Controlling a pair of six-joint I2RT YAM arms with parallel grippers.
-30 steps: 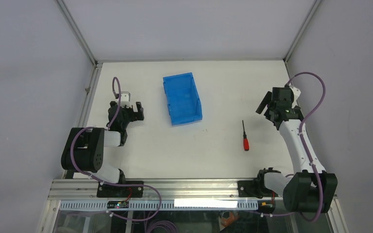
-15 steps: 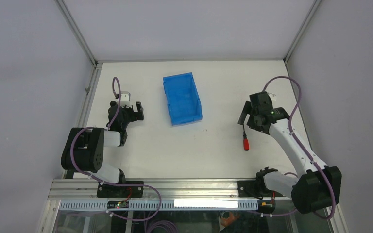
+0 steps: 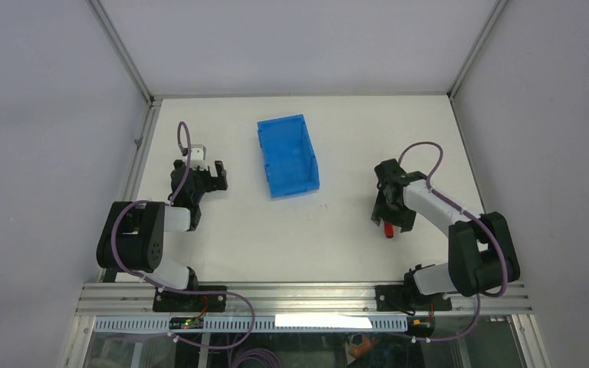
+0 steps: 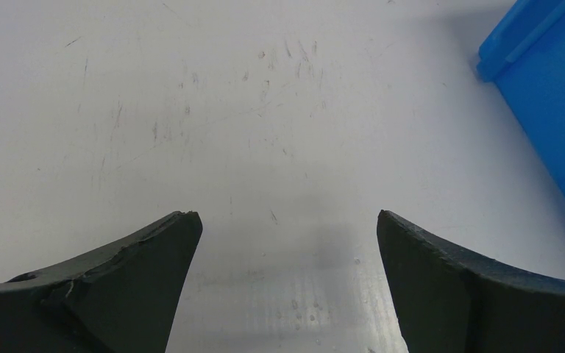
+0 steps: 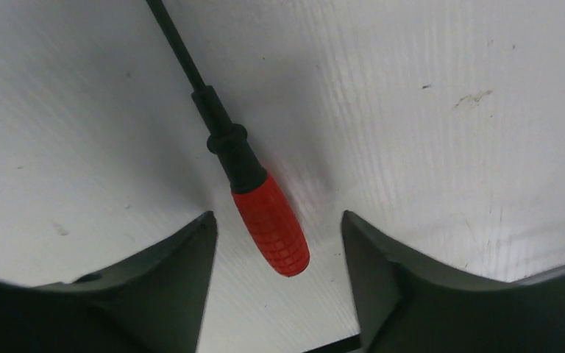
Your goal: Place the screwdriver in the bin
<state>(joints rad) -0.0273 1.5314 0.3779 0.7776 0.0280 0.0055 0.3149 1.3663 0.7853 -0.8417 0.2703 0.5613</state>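
My right gripper is down at table level with jaws apart, one finger on each side of the red handle of the screwdriver. A small gap shows on both sides, so it's not clamped and nothing is held. The screwdriver lies flat on the table, black shaft running back under my gripper, handle end sticking out past my fingertips. In the top view it's on the right half of the table, well apart from the bin. The bin sits upright mid-table toward the far side, and I see nothing inside it. My left gripper hangs over bare table left of the bin, jaws wide, holding nothing. A blue corner of the bin shows at the edge of its wrist view.

Progress, my read: early. Reach and line-up look done; the grasp is not yet made. Left to do: close on the handle, lift, carry it leftward to the bin, release over the opening. The handle is short and round, so it could roll or slip out if the jaws close off-centre.
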